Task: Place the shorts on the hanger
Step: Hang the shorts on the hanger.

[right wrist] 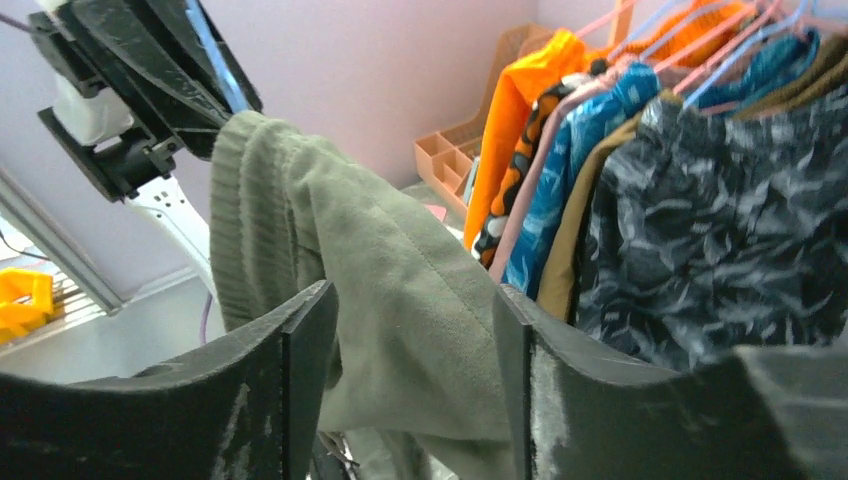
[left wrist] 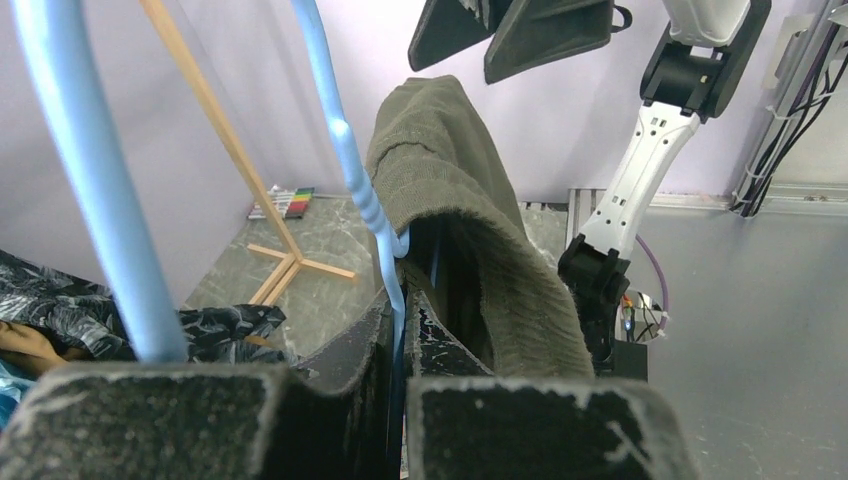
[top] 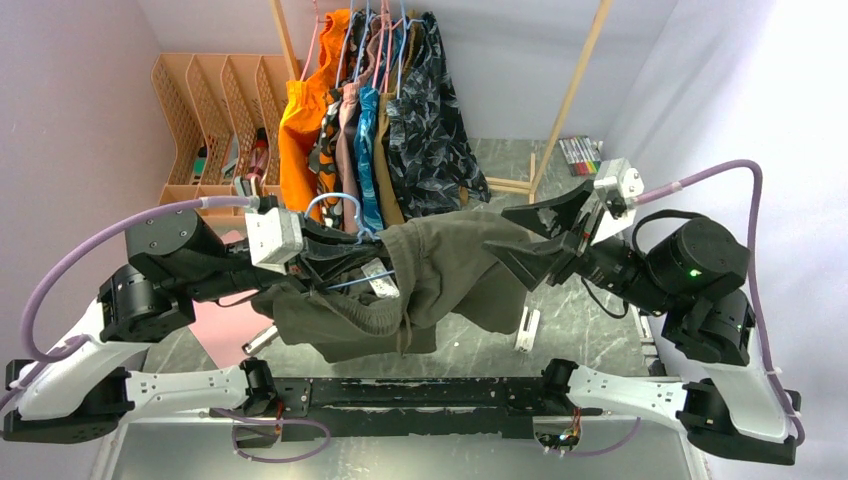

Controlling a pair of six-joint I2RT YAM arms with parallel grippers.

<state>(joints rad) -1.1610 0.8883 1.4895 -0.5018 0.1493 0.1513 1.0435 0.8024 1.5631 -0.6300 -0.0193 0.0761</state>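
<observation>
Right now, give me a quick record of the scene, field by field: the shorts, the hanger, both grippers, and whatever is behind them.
shorts: olive green, draped over the hanger, ribbed waistband hanging down
hanger: light blue, held in front of the rack
left gripper: shut on the hanger
right gripper: open, fingers on either side of a fold of the shorts, not clamping it
rack: wooden, at the back
hung garments: a row on the rack, an orange one at the left end
</observation>
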